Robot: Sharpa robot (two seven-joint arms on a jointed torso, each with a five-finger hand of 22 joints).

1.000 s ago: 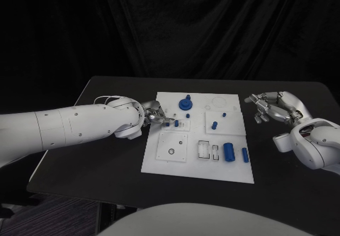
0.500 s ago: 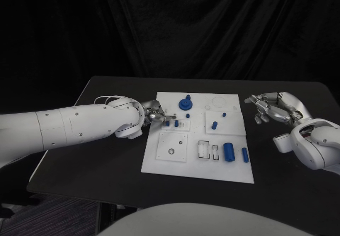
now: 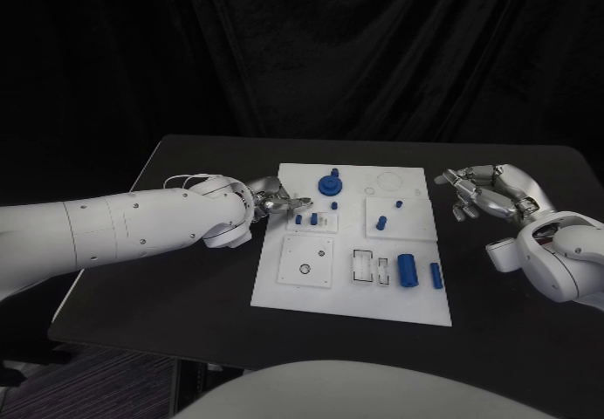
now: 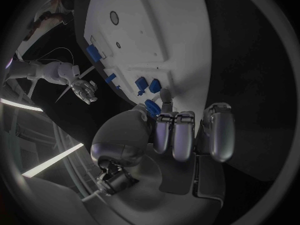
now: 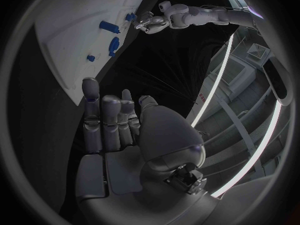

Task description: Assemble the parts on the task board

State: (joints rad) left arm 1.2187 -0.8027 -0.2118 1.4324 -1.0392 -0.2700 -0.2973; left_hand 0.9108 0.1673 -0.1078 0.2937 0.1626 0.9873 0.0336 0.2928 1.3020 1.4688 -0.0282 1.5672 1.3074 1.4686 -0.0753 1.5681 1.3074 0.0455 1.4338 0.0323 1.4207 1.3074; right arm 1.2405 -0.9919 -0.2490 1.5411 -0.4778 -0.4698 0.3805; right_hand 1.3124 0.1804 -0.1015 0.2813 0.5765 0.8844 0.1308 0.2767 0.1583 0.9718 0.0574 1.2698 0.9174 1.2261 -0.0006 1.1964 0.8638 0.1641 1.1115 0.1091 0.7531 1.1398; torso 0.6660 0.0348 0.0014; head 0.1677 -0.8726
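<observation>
The task board [image 3: 355,243] lies flat in the middle of the black table [image 3: 188,288], a white plate with several raised white squares on it. Blue parts stand or lie across it: a round toothed piece with a peg [image 3: 330,183] near the far edge, two small blocks [image 3: 306,221] just beside the left hand's fingertips, two short pegs [image 3: 389,212] on the square at the far right, a thick cylinder [image 3: 407,269] and a thinner rod [image 3: 435,276] lying near the right edge. Between the cylinder and the near left square sit two narrow slots [image 3: 372,267]; what fills them is too small to make out.

The left hand [image 3: 271,206] reaches in over the board's left edge. Its fingers are drawn close together at the tips, right by the small blocks. In the left wrist view the fingers [image 4: 175,135] curl down toward a blue block [image 4: 152,106] that is partly hidden behind them, so I cannot tell whether anything is pinched or merely touched.

The right hand [image 3: 493,194] hovers above the table beyond the board's right edge, well apart from every part. Its fingers are loosely curled and spread, holding nothing; the right wrist view shows the palm [image 5: 119,130] bare, with the board's corner and a few blue parts beyond it.
</observation>
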